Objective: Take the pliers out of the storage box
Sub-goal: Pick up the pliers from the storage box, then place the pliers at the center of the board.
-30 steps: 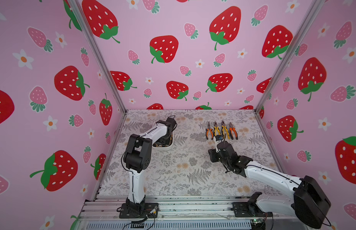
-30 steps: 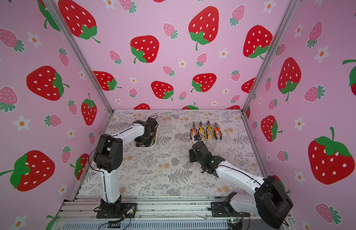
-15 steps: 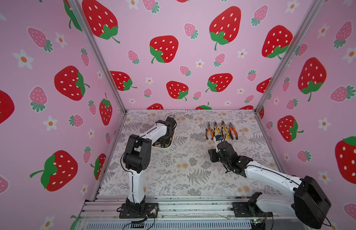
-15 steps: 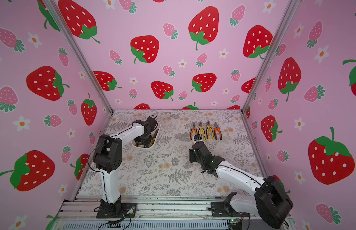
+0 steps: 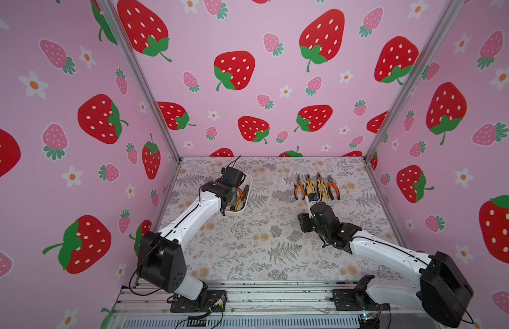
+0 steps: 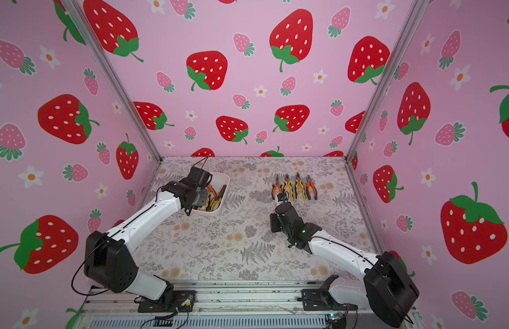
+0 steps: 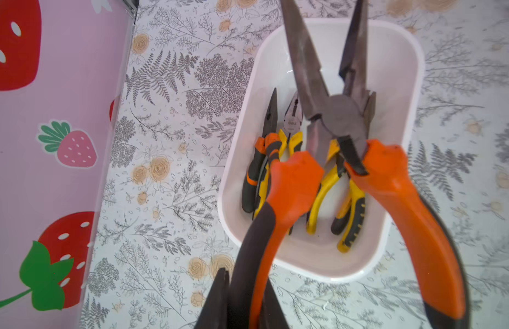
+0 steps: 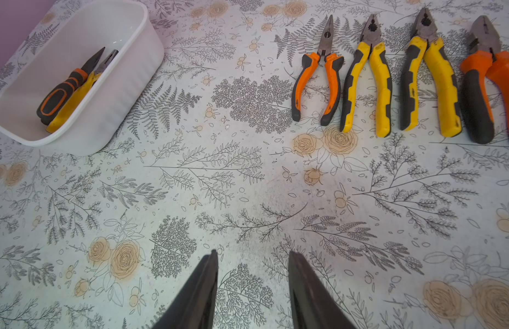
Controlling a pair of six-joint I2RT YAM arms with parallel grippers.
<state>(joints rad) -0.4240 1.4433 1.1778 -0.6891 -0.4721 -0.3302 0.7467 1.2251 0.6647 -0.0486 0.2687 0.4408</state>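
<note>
Left gripper [image 7: 247, 287] is pinched on one orange-and-black handle of the long-nose pliers [image 7: 330, 114]. That pair's handles and nose are splayed apart, and it sits raised above the rest, over the storage box [image 7: 412, 85]. Several other pliers [image 7: 290, 136] lie flat on the box floor, one orange-and-black and the others yellow-and-black. The box is far left on the floral mat [image 5: 247, 245], and the left gripper [image 6: 200, 199] hangs over its left side.

Right gripper [image 8: 253, 270] has its jaws spread with nothing in them. It hovers over bare mat just on the near side of a row of four pliers [image 5: 317, 186] at far right. From the left these are orange, yellow, yellow, orange, with noses pointing far. The row is well apart from the box.
</note>
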